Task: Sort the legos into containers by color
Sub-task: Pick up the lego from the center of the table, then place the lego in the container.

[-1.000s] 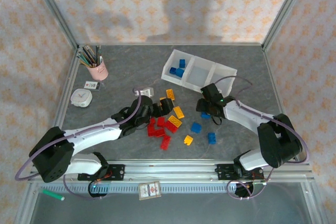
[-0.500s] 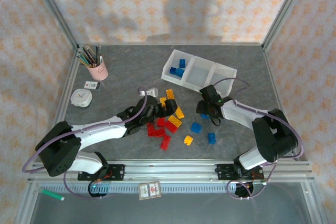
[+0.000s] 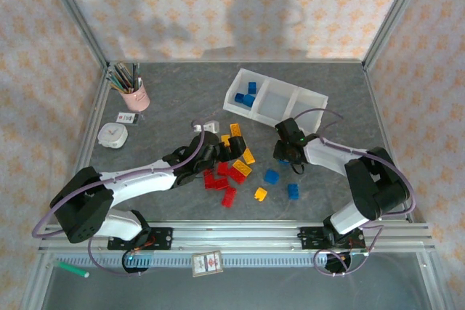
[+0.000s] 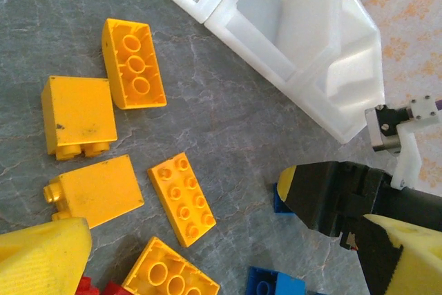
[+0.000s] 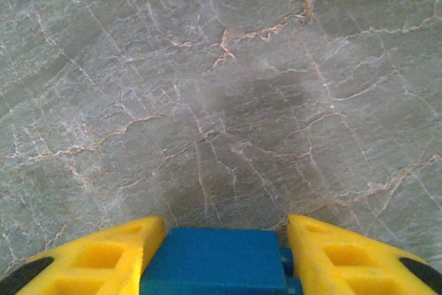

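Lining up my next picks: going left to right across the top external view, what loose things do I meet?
Pink pencil cup → cluster of red legos → lone yellow lego → loose blue lego nearest the front rail.

Crowded middle, open margins

The counter (image 3: 174, 85) is bare along its far side left of the white tray (image 3: 314, 97) and along the right edge. In the middle, scattered bricks (image 3: 231, 172) lie just beside the left pincer (image 3: 224, 150). The right pincer (image 3: 285, 156), gripping a blue brick (image 5: 214, 260), is near them. A pink pencil cup (image 3: 136, 97) occupies the far left corner.
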Tool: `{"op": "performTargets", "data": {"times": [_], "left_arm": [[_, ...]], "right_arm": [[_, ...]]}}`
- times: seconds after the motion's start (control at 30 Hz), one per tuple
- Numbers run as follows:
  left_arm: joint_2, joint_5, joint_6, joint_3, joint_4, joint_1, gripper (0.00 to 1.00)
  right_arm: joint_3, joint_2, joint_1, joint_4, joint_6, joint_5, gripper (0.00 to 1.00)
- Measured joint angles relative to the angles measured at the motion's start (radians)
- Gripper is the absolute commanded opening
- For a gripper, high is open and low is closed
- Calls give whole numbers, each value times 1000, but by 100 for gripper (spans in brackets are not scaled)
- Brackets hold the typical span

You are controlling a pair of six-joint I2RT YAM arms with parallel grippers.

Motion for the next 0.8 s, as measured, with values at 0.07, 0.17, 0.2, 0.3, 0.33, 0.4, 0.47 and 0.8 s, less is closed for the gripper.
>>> {"op": "performTargets", "data": {"times": [0.07, 0.17, 0.2, 0.3, 0.33, 0.4, 0.47, 0.8], "left_arm": [[0, -4, 0, 3, 0, 0, 99], [0, -12, 0, 6, 0, 0, 99], [0, -14, 0, 7, 0, 0, 99], [-3, -25, 3, 14, -11, 0, 99], [-8, -32, 6, 17, -16, 0, 99], [-24, -47, 16, 21, -30, 0, 99], [-42, -63, 26, 29, -45, 2, 99], [-121, -89, 47, 38, -82, 113, 99]], "right_arm": [[1, 0, 0, -2, -1, -1, 40], [11, -1, 0, -14, -8, -5, 39], [21, -2, 0, -24, -12, -7, 39], [70, -6, 2, -60, -24, -7, 39], [90, -6, 3, -70, -28, -6, 39], [146, -6, 10, -87, -36, -6, 39], [200, -6, 21, -96, -43, -7, 39], [600, 221, 41, -90, -61, -17, 39]]}}
